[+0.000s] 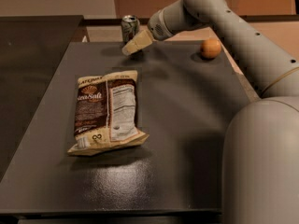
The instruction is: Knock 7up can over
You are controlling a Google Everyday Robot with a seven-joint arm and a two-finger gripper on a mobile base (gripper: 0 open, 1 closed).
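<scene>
The 7up can (129,27) stands upright at the far edge of the dark table (187,125), left of centre. It is silver and green with a silver top. My gripper (133,45) is at the can's lower right side, its pale fingers pointing down and left, right against or just in front of the can's base. Whether it touches the can I cannot tell. My arm reaches in from the right.
A chip bag (107,111) lies flat on the left middle of the table. A round orange fruit (210,48) sits near the far right edge. A second dark surface (32,55) lies to the left.
</scene>
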